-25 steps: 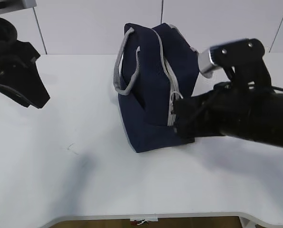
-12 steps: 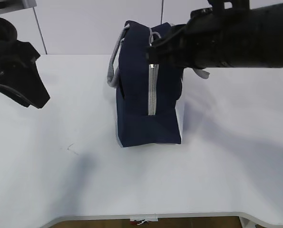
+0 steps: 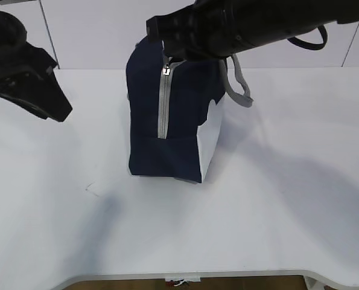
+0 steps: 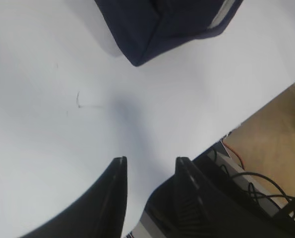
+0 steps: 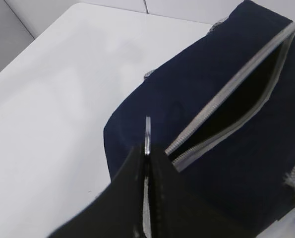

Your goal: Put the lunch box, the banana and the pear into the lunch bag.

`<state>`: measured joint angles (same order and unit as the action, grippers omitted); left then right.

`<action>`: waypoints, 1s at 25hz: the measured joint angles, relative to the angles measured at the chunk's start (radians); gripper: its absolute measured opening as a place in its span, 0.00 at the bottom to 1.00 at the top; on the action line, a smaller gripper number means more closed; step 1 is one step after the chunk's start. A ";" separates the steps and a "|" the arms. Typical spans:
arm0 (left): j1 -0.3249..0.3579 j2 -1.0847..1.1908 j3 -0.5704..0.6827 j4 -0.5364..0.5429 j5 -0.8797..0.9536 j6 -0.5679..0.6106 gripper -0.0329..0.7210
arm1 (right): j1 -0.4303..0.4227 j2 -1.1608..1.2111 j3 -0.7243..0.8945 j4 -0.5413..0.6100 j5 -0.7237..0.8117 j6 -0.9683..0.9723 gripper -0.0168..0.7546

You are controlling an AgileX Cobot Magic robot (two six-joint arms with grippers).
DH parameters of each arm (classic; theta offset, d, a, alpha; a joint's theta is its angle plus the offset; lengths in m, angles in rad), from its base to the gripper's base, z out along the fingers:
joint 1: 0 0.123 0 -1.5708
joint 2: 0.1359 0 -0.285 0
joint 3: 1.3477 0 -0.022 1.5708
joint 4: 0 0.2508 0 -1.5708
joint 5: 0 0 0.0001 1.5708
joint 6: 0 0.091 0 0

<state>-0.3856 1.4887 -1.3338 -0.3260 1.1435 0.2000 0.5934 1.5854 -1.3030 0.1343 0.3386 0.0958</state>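
Lunch bag (image 3: 167,127): navy, white lower panel, standing upright toward the far edge of the tabletop (image 3: 276,205), about mid-width. A second ago it was already upright; now it has swung so the white panel faces front-right.

Zipper (image 3: 163,103): grey, running down the near end. The right wrist view shows its top length parted, dark interior visible.

Right gripper (image 5: 147,148): risen from beside the bag to above it, fingers pressed together on a thin metal tab, probably the zipper pull; the view is too close to be sure.

Left gripper (image 4: 149,171): fingers apart, holding nothing, hanging over the left side of the tabletop.

Lunch box, banana, pear: none in view.

Status: bag closing under way; loading done.
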 joint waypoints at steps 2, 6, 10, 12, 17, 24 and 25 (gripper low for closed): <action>0.000 0.009 0.000 -0.007 -0.049 0.025 0.41 | 0.000 0.002 -0.011 0.019 0.018 0.000 0.04; 0.000 0.048 0.002 -0.070 -0.146 0.090 0.58 | 0.000 0.002 -0.019 0.061 0.041 0.000 0.04; 0.000 0.082 0.004 -0.173 -0.235 0.191 0.65 | 0.000 0.002 -0.019 0.119 0.045 0.000 0.04; 0.000 0.101 0.004 -0.206 -0.274 0.232 0.65 | 0.000 0.002 -0.019 0.145 0.045 0.000 0.04; 0.000 0.155 0.004 -0.267 -0.345 0.318 0.66 | 0.000 0.002 -0.019 0.187 0.045 0.002 0.04; 0.000 0.215 0.004 -0.348 -0.417 0.433 0.48 | 0.000 0.002 -0.019 0.193 0.047 0.002 0.04; 0.000 0.224 0.004 -0.353 -0.421 0.437 0.40 | 0.000 0.002 -0.019 0.193 0.047 0.002 0.04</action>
<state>-0.3856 1.7128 -1.3297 -0.6789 0.7227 0.6370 0.5934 1.5877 -1.3222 0.3273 0.3857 0.0976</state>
